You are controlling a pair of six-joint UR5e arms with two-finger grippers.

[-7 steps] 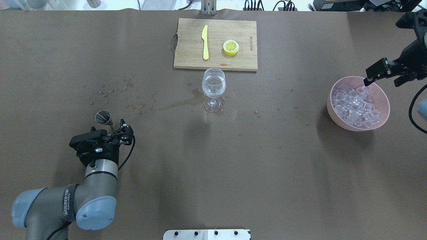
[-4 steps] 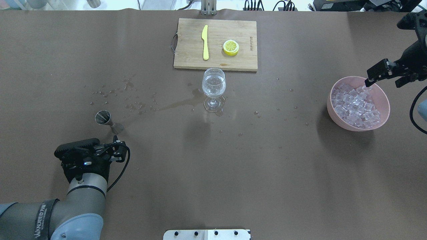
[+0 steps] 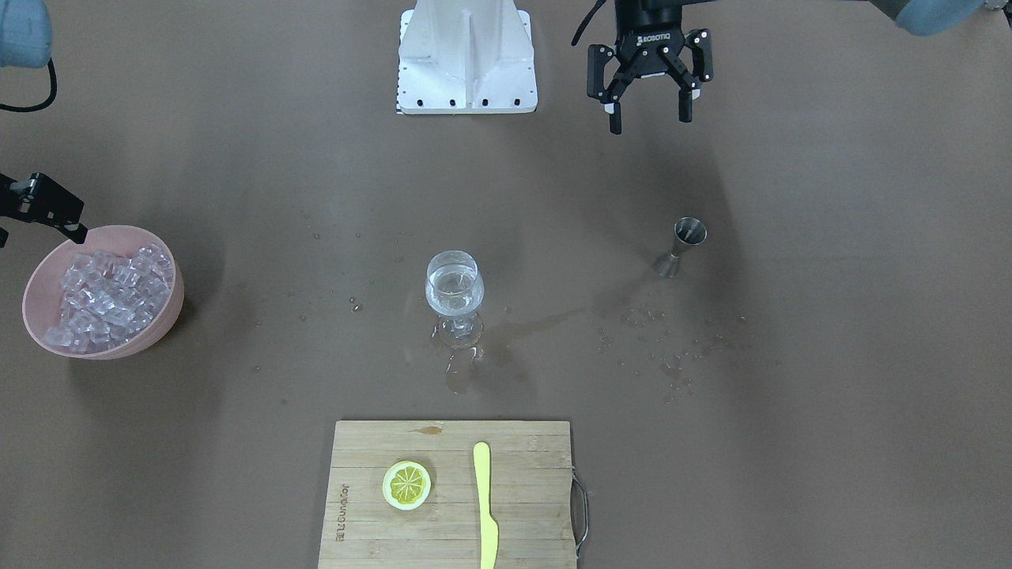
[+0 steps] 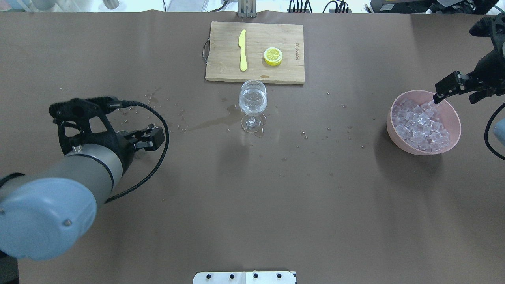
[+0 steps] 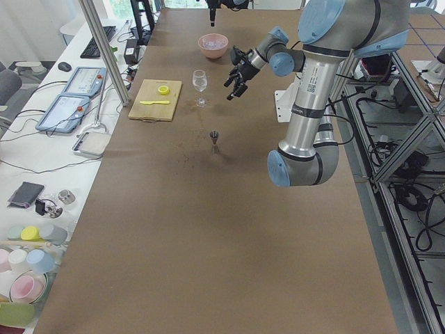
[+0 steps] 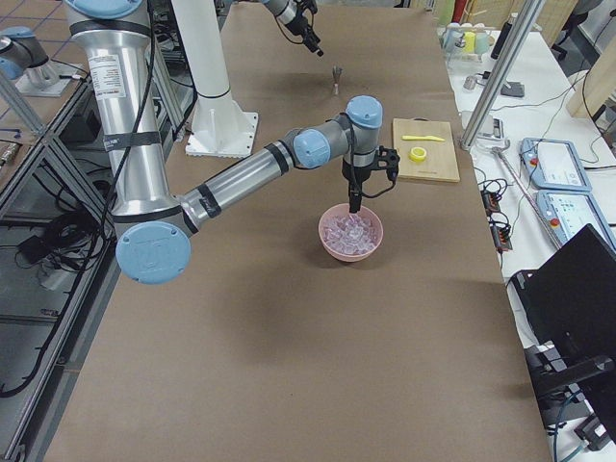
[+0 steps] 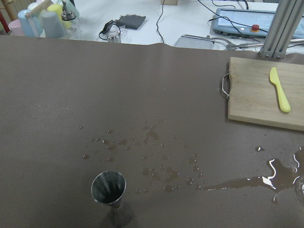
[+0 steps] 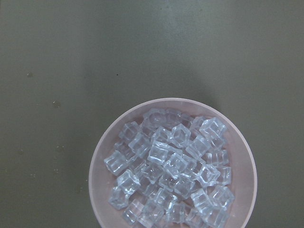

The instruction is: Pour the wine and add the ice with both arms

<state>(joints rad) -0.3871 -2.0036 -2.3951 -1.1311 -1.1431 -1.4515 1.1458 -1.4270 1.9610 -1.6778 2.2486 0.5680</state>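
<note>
Black left gripper [image 3: 650, 120] hangs nr the table's near edge, fingers spread, empty. The jigger [image 3: 678, 249] stands upright beyond it, well apart. Wine [image 3: 452, 294] sits in the glass [image 3: 453, 273] mid-table, so we judge the pour done. Ice [image 8: 171, 171] is heaped in the pink bowl [image 8: 244, 171] at the table's right end. The right gripper [image 4: 453, 97] hovers over the bowl's far rim, fingers apart w/ nothing between, ice just below. Only droplets lie between bowl and glass. Board [image 3: 522, 490] at far edge.

Brown matte table [image 4: 252, 197] carries: bamboo cutting board [image 4: 276, 37] far centre; clear stemmed wine glass [image 4: 252, 103] upright just before it; small steel jigger [image 3: 679, 248] upright; pink round bowl [image 4: 454, 115]; wet streak [image 4: 209, 123] with droplets; white base block [image 3: 466, 55].
</note>
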